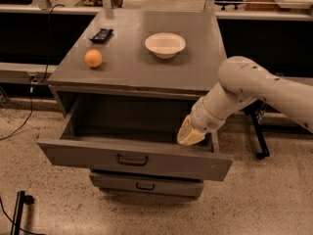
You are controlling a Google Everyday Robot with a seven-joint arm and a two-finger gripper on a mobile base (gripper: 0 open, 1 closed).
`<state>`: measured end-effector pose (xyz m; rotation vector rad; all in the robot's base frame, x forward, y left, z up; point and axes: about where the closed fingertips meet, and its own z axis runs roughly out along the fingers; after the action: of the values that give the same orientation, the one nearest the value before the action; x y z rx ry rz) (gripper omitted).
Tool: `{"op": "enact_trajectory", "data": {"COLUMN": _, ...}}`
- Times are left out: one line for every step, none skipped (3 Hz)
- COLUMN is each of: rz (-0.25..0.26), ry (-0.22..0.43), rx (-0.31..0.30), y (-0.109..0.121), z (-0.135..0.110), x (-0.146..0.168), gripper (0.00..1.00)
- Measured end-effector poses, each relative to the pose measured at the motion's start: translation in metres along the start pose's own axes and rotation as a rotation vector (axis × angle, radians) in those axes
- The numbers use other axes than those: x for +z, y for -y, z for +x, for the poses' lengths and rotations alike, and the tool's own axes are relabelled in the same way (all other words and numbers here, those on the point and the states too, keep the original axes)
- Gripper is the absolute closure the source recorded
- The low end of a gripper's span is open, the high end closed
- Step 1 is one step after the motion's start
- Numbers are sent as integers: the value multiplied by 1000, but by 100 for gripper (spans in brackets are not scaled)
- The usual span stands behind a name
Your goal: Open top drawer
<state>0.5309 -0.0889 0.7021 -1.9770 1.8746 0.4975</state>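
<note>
Top drawer (73,153) stands well out from under the front edge of the desk (142,70), its deep box open to view and apparently empty, its small dark handle (132,159) facing the floor side. The gripper (190,134) sits inside the drawer at its right-hand end, below the desk's front right corner, touching or just beside the inner face of the front panel; it is closed. The task looks nearly done: the drawer seems close to full travel, and it stands still while the gripper moves left and down inside it. The next move probably calls for a short last draw outward, if any travel is left, then lifting the gripper up and clear of the box without catching the panel's top edge or the desk's overhang.
</note>
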Motion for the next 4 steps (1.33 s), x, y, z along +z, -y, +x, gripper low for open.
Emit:
{"op": "enact_trajectory", "data": {"rz": 1, "ry": -26, "rx": -5, "y": -1, "z": -1, "x": 5, "gripper": 100}}
{"op": "enact_trajectory", "data": {"rz": 19, "ry": -33, "rx": -27, "y": -2, "z": -7, "x": 18, "gripper": 100}}
{"op": "enact_trajectory", "data": {"rz": 42, "ry": -28, "rx": -64, "y": -3, "z": -14, "x": 31, "gripper": 100}}
{"op": "enact_trajectory", "data": {"rz": 65, "ry": -25, "rx": -107, "y": -5, "z": -20, "x": 43, "gripper": 100}}
